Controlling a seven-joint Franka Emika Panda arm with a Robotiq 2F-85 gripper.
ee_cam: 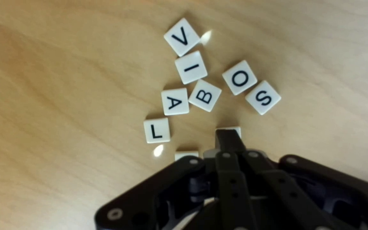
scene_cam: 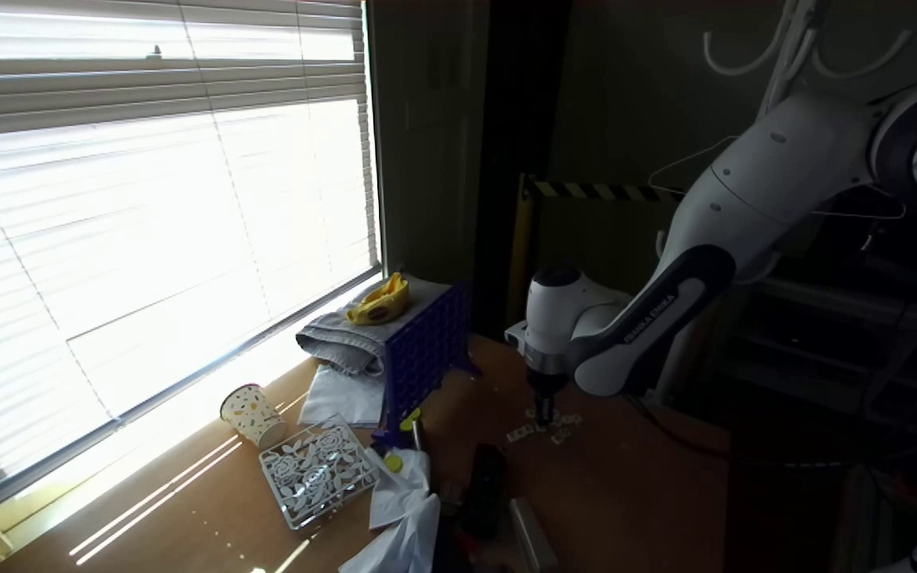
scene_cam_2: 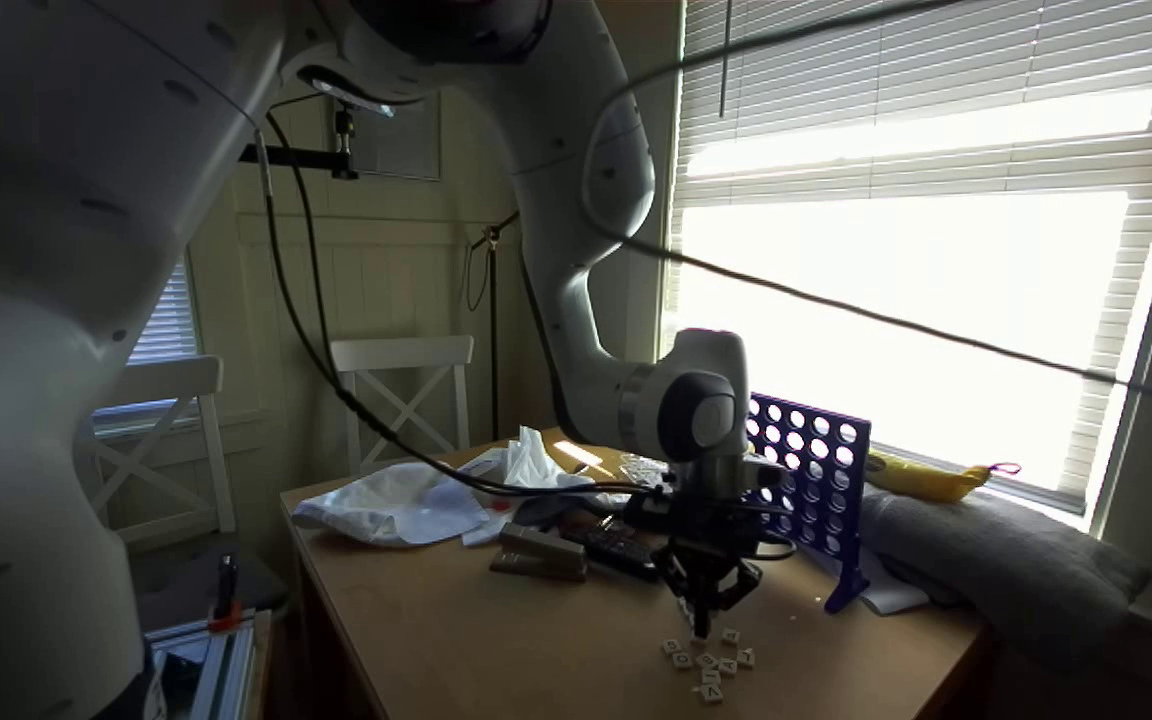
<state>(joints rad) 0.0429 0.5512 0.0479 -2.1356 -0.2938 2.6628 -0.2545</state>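
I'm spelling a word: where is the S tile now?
In the wrist view, the S tile lies right of center, at the lower right of the O tile and to the upper right of the gripper.

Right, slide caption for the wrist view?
Closed gripper among white letter tiles on a wooden table, with V, I, O, S, B, A and L readable.

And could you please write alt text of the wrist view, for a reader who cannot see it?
A closed black pincer extends from the bottom edge over a wood-grain tabletop, partly hiding at least two white tiles. Near it lie seven white letter tiles, scattered at different angles, reading V, I, O, S, B, A and L.
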